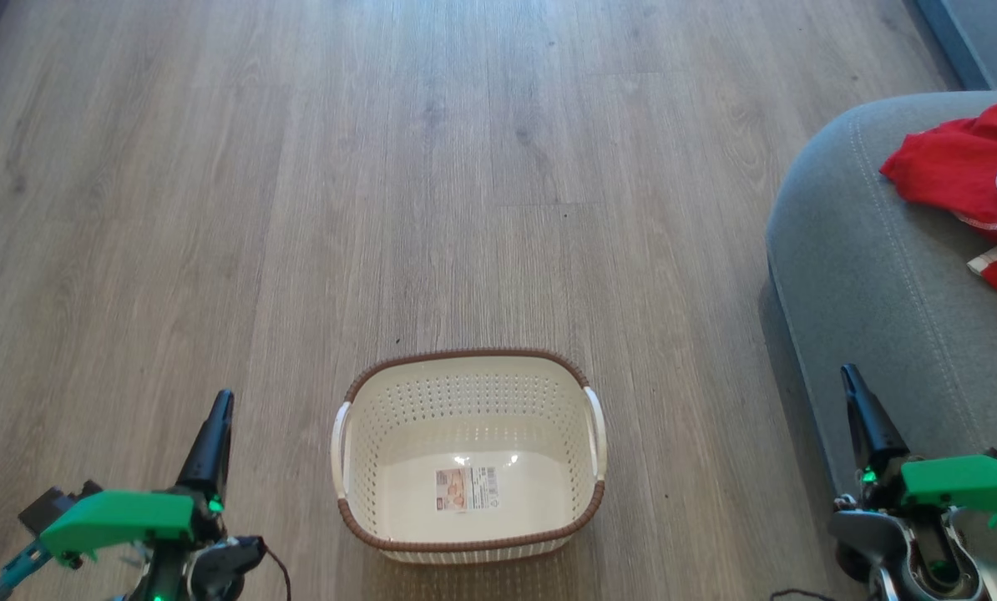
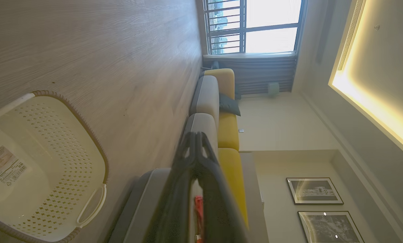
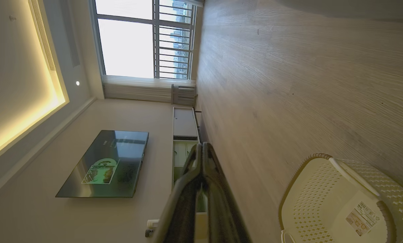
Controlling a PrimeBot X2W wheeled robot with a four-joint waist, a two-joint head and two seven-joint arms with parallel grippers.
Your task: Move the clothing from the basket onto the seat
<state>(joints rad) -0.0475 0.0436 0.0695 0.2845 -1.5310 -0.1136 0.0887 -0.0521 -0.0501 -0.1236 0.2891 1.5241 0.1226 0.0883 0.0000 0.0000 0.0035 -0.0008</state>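
Observation:
The cream basket [image 1: 468,380] stands on the wood floor in the head view's lower middle, with only its label sticker [image 1: 466,488] inside. Red clothing [image 1: 953,171] with white trim lies on the grey seat [image 1: 866,267] at the right edge. My left gripper [image 1: 219,409] is shut at the lower left, left of the basket, holding nothing. My right gripper [image 1: 851,384] is shut at the lower right, over the seat's front corner. The left wrist view shows the basket [image 2: 49,141], the seat [image 2: 205,98] and a sliver of red clothing [image 2: 198,209] between my fingers [image 2: 196,138]. The right wrist view shows the basket [image 3: 326,199] and my touching fingertips [image 3: 201,148].
Wood floor [image 1: 465,167] stretches ahead of the basket. The left wrist view shows yellow sofa backs [image 2: 226,131], a dark cushion [image 2: 229,104], a window [image 2: 255,25] and framed pictures [image 2: 314,191]. The right wrist view shows a wall television [image 3: 105,163] and a low cabinet [image 3: 184,123].

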